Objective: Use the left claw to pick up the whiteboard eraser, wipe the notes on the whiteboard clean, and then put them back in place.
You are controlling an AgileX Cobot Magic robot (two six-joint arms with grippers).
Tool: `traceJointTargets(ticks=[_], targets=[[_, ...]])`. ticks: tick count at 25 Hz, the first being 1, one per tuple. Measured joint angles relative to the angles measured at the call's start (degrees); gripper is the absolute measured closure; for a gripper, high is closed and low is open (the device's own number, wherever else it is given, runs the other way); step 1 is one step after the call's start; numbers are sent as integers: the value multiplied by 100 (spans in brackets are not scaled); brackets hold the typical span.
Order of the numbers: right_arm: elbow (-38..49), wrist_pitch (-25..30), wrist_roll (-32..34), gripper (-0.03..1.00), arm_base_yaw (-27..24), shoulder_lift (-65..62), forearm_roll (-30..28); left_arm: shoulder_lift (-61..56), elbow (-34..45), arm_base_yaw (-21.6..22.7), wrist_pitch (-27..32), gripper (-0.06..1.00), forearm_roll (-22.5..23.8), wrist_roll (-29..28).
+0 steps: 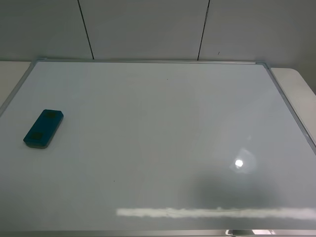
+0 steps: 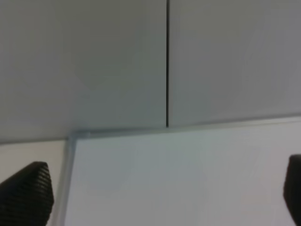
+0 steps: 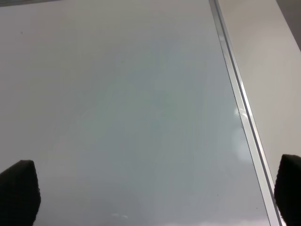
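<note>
The teal-blue whiteboard eraser (image 1: 43, 129) lies flat on the left part of the whiteboard (image 1: 163, 138), free of any gripper. The board's surface looks blank; no notes show in any view. Neither arm shows in the exterior high view. In the left wrist view my left gripper (image 2: 160, 197) is open, its fingertips (image 2: 26, 193) at the frame's edges over the board's corner (image 2: 70, 137); the eraser is out of that view. In the right wrist view my right gripper (image 3: 155, 197) is open and empty over the whiteboard (image 3: 122, 108) near its frame.
The board's silver frame (image 1: 291, 108) runs along the right side, also in the right wrist view (image 3: 240, 99), with white table (image 3: 268, 70) beyond it. A grey panelled wall (image 1: 148, 24) stands behind the board. Light glare (image 1: 239, 163) reflects off the board.
</note>
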Motion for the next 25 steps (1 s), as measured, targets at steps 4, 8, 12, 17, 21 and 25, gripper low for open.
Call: traceJointTargets(ticks=[4, 8, 12, 17, 21, 25], targets=[[0, 0, 0, -3, 0, 0, 0, -990, 0, 0, 493, -5, 74, 0], [0, 0, 0, -3, 0, 0, 0, -1538, 0, 0, 839, -5, 98, 0], [0, 0, 0, -3, 0, 0, 0, -1971, 0, 0, 1588, -5, 111, 0], [0, 0, 0, -3, 0, 0, 0, -2057, 0, 0, 2925, -5, 288, -5], [0, 0, 0, -3, 0, 0, 0, -2088, 0, 0, 3676, -5, 603, -23], [0, 0, 0, -3, 0, 0, 0, -2412, 84, 0, 3986, -5, 716, -261]])
